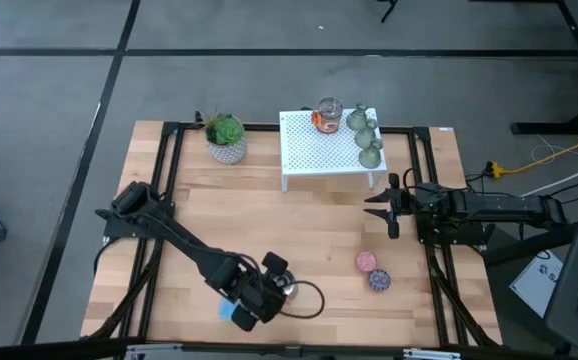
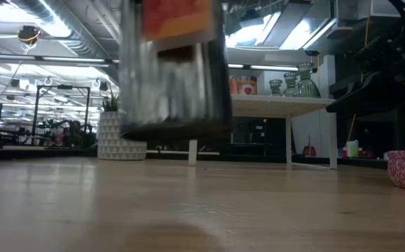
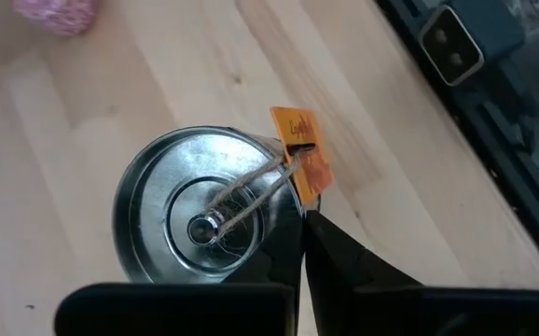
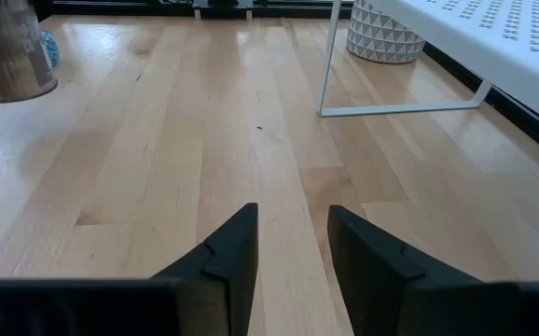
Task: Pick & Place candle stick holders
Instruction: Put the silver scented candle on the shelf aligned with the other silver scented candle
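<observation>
My left gripper [image 3: 302, 245] is shut on a shiny silver metal cup [image 3: 200, 205] with a twine string inside and an orange tag [image 3: 302, 154]. It hangs above the near middle of the table [image 1: 281, 282]. In the low view the cup [image 2: 174, 77] is blurred, with its base off the wood. Three olive-grey candle stick holders [image 1: 366, 137] stand on their bases at the right end of the white shelf [image 1: 319, 150], also in the low view [image 2: 293, 82]. My right gripper [image 4: 293, 245] waits open at the table's right side [image 1: 384, 205]. My left gripper pinches the cup's rim wall [image 3: 293, 219] on the side beside the orange tag. One finger seems to be inside the cup and one outside, though the fingers hide the contact. They come slanting down from above. The cup hangs clear of the table, its open mouth toward the wrist.
A potted plant [image 1: 226, 137] stands at the far left of the shelf, and an orange jar [image 1: 328, 115] is on it. Pink [image 1: 367, 262] and purple [image 1: 379, 280] discs lie at the near right, a blue disc [image 1: 227, 311] under my left arm. Bare wood lies mid-table.
</observation>
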